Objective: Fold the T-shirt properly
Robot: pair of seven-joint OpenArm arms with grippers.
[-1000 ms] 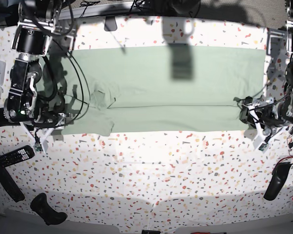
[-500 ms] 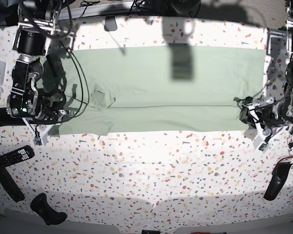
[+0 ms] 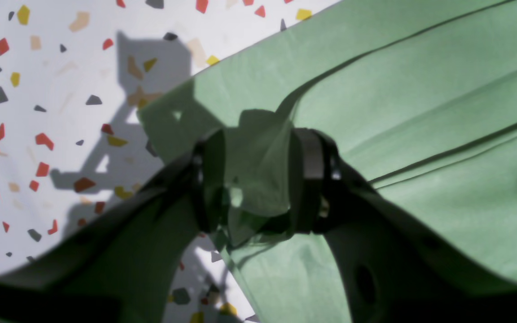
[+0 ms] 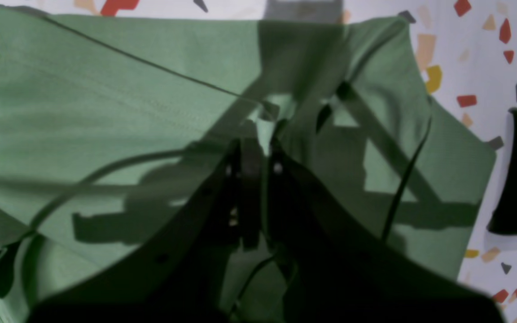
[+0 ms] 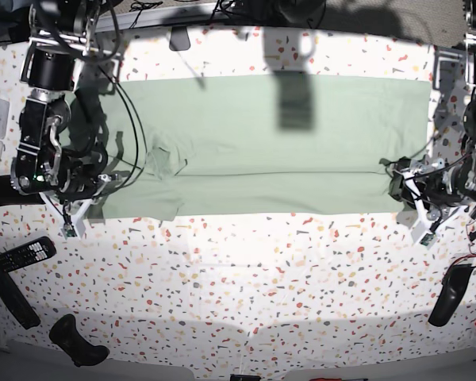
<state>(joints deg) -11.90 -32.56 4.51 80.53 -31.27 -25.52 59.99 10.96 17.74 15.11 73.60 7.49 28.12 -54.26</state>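
The pale green T-shirt (image 5: 278, 151) lies as a long flat band across the far half of the speckled table (image 5: 246, 278), with a lengthwise fold line near its front edge. On the right of the base view, my left gripper (image 5: 397, 184) is part open over the shirt's near right corner. The left wrist view shows cloth (image 3: 258, 161) lying beneath its parted fingers. At the shirt's near left corner my right gripper (image 5: 101, 193) is shut, its fingertips (image 4: 250, 154) pressed together with a small peak of fabric (image 4: 264, 130) between them.
A black remote control (image 5: 22, 254) and a long black bar (image 5: 8, 290) lie near the left edge, with a black handle-like object (image 5: 78, 341) at the front left. Another black object (image 5: 448, 294) sits at the front right. Cables hang beside the right arm over the shirt's left end.
My right gripper has gone from open to shut on the shirt's near left corner, shifting slightly toward the cloth. The left gripper and the shirt's right end have stayed put.
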